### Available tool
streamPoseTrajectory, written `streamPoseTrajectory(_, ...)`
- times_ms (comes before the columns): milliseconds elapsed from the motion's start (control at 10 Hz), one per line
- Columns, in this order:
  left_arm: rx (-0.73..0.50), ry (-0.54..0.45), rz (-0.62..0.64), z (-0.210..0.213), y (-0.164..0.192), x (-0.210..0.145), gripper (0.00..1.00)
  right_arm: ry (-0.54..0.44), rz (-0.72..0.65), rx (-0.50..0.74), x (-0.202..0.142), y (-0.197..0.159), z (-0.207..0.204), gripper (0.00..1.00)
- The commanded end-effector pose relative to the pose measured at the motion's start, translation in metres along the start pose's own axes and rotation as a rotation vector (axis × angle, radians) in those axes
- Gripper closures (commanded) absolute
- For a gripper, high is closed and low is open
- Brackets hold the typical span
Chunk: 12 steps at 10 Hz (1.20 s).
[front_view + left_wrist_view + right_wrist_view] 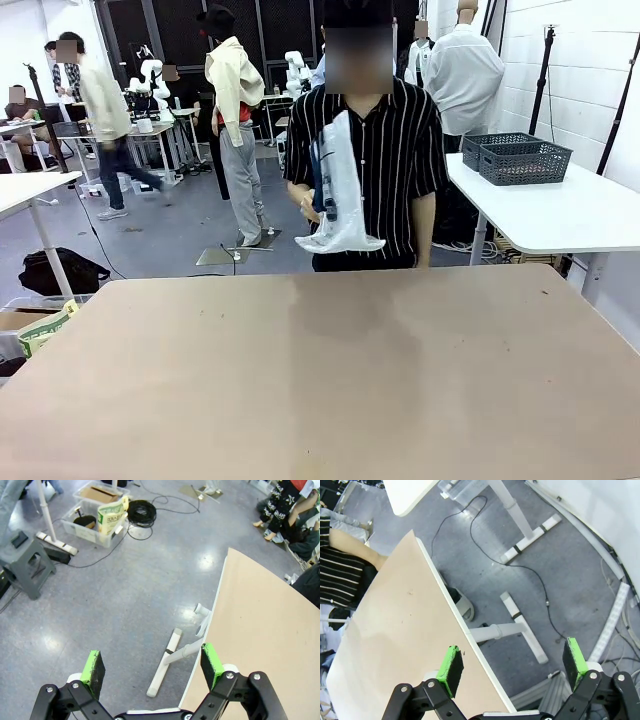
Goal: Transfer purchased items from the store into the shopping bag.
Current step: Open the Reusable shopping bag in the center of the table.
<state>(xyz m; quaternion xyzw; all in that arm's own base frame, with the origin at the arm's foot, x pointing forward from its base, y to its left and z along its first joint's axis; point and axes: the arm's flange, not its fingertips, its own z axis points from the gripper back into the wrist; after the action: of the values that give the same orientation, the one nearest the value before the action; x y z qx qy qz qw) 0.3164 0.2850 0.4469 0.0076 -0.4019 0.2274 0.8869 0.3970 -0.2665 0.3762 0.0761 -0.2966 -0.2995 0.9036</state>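
At the far side of the beige table point(320, 380), a person in a striped shirt holds up the shopping bag point(338, 190). It is translucent whitish plastic with dark navy handles and hangs in front of the person's chest. Two dark grey lattice baskets point(518, 157) stand on a white side table at the back right; I cannot tell whether either is the store. My left gripper point(152, 667) is open with nothing between its green pads, over the floor beside the table's edge point(215, 610). My right gripper point(512, 661) is open and holds nothing, hanging past the table's edge point(445, 595).
The white side table point(560, 215) stands at the back right. Other people walk in the background. On the floor lie table feet point(165, 662), cables point(520, 565), a bin of boxes point(97, 512) and a grey step stool point(30, 567).
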Motion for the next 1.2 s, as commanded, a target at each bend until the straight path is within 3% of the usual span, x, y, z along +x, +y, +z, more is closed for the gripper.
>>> streamPoseTrajectory(0,0.01,0.005,0.013,-0.0005,-0.0001,-0.0007,0.0,0.001,0.002,-0.011,0.0014,0.0011,0.0016,0.0)
streamPoseTrajectory(1100,0.01,0.005,0.013,-0.0005,-0.0001,-0.0007,0.0,0.001,0.002,-0.011,0.0014,0.0011,0.0016,0.0)
